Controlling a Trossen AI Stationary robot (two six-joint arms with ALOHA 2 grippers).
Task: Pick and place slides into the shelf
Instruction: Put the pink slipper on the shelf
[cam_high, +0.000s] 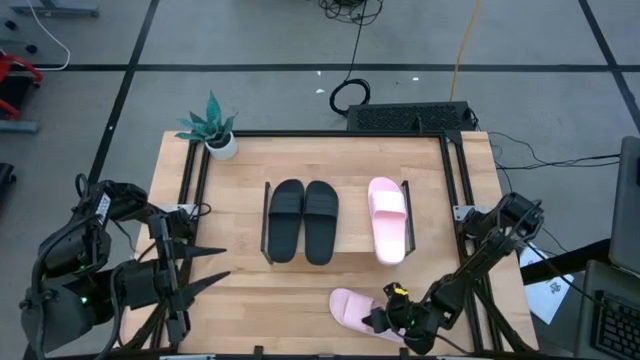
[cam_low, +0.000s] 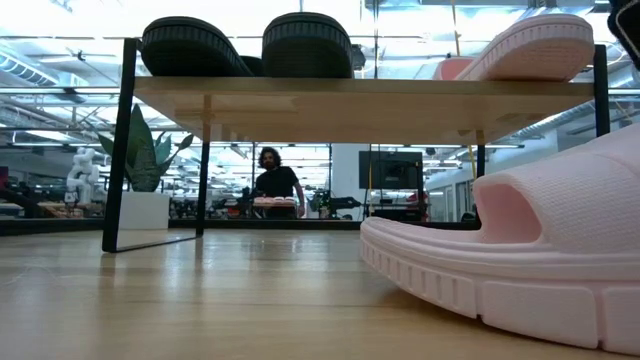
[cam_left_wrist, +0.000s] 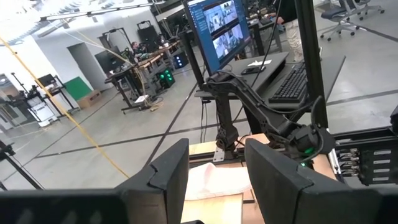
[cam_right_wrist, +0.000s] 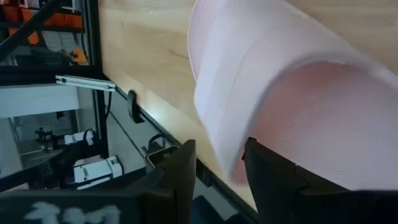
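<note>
**Right pincer at the last pink slide, near edge of the tabletop**

The right pincer (cam_high: 392, 318) is low at the near edge of the tabletop (cam_high: 240, 300), its two dark fingers (cam_right_wrist: 180, 177) set partly apart around the edge of a pale pink slide (cam_high: 352, 306). Whether they actually clamp it I cannot tell. That slide lies on the tabletop in front of the shelf (cam_high: 350, 262), apart from it.

On the shelf's wooden board the black pair (cam_high: 303, 220) sits side by side toward the left, and the other pink slide (cam_high: 387, 217) rests near the right end.

The left pincer (cam_high: 215, 265) waits at the near left side, fingers partly apart and holding nothing. A potted plant (cam_high: 214, 126) stands at the far left corner.
</note>
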